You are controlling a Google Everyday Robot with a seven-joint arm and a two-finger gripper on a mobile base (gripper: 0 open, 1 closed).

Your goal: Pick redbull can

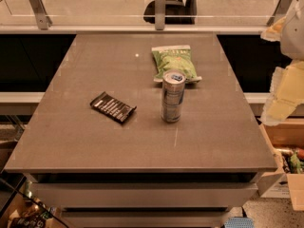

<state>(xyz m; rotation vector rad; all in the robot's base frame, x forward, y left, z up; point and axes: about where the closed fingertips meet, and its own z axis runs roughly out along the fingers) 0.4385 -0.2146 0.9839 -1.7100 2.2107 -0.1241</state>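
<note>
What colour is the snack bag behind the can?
Green bag, camera view; gripper at right edge.

Single high view, looking down and forward across grey table (95, 146) from its near edge, fairly close; glass railing (95, 6) beyond; gripper (281, 96) at right frame edge.

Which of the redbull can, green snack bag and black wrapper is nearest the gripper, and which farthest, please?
1. redbull can, table centre, and green snack bag behind it: too close to call from the gripper at the right edge.
2. black wrapper, left of centre: farthest.
</note>
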